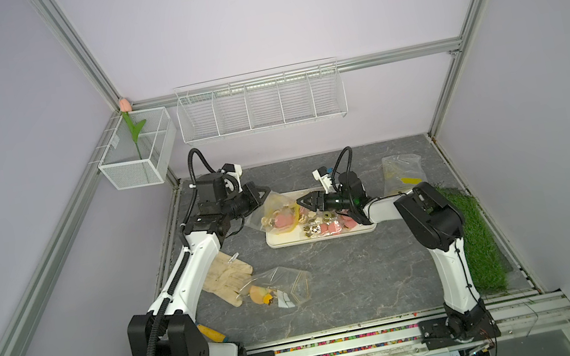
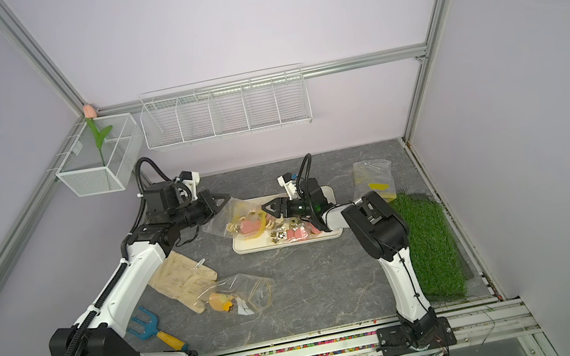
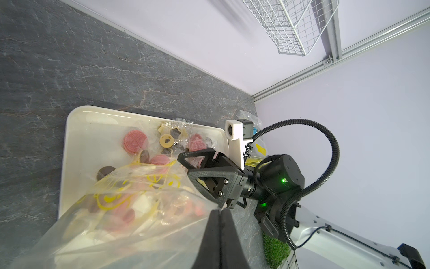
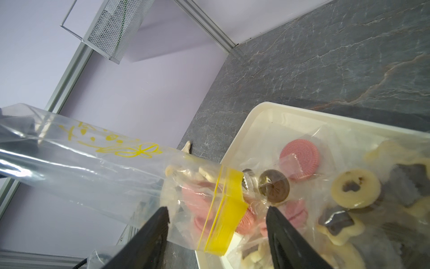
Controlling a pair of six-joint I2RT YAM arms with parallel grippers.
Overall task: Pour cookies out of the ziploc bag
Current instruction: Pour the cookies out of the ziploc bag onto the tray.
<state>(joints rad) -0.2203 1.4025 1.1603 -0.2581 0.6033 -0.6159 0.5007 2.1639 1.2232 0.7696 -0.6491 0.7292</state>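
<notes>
over the white tray (image 3: 93, 130), the pour is midway: the left gripper (image 3: 220, 210) is pinched tight on the ziploc bag (image 4: 100, 167) at its sealed end, holding it tilted with the yellow mouth down at the tray's edge, while the right gripper (image 4: 216, 209) stands wide, straddling that mouth without clamping it. some cookies (image 4: 299, 158) lie loose on the tray; others sit inside the bag near its mouth. next, likely, the sealed end needs lifting higher and shaking, mouth kept over the tray.

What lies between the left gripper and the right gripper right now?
The clear ziploc bag, one end pinched in the shut left gripper, its yellow mouth at the open right gripper, cookies inside. Both top views show it.
</notes>
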